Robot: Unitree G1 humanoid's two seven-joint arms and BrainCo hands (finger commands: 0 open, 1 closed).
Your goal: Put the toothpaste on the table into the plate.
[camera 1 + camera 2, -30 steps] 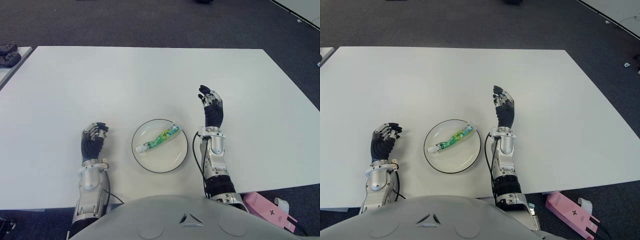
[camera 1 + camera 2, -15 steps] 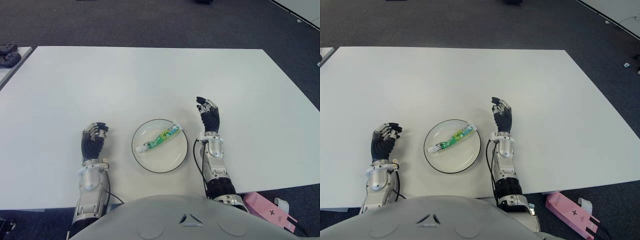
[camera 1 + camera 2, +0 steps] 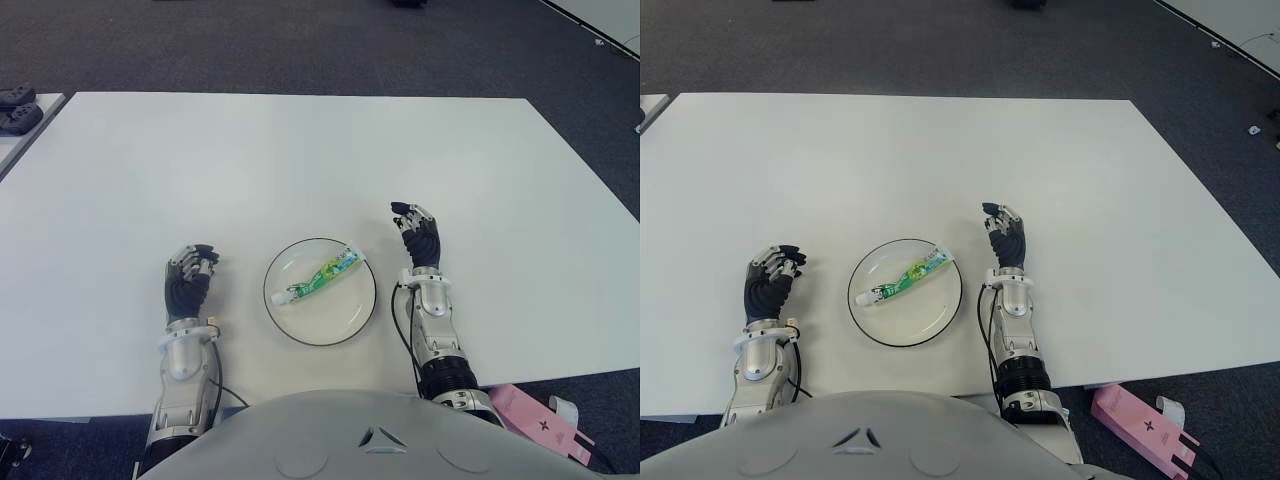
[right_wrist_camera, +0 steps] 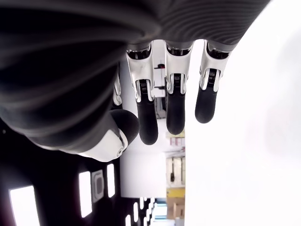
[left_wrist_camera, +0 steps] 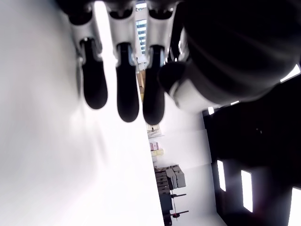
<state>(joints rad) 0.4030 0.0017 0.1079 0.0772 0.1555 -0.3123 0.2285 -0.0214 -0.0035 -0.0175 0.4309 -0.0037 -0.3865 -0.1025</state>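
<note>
The green and white toothpaste tube [image 3: 322, 277] lies slantwise inside the round white plate [image 3: 345, 320], which has a dark rim and sits near the table's front edge. My right hand [image 3: 420, 233] is just right of the plate, low by the white table [image 3: 300, 160], its fingers relaxed and holding nothing, as the right wrist view shows at the fingertips [image 4: 175, 123]. My left hand [image 3: 187, 278] shows to the left of the plate, fingers loosely curled and empty.
A pink box [image 3: 1140, 426] lies on the dark floor beyond the table's front right corner. Another table's corner with dark objects [image 3: 15, 108] shows at the far left. Bare white table surface spreads behind the plate.
My right hand has drawn back toward me and lowered, from beside the plate's far right edge to a spot closer to the front. The toothpaste, the plate and my left hand have not moved.
</note>
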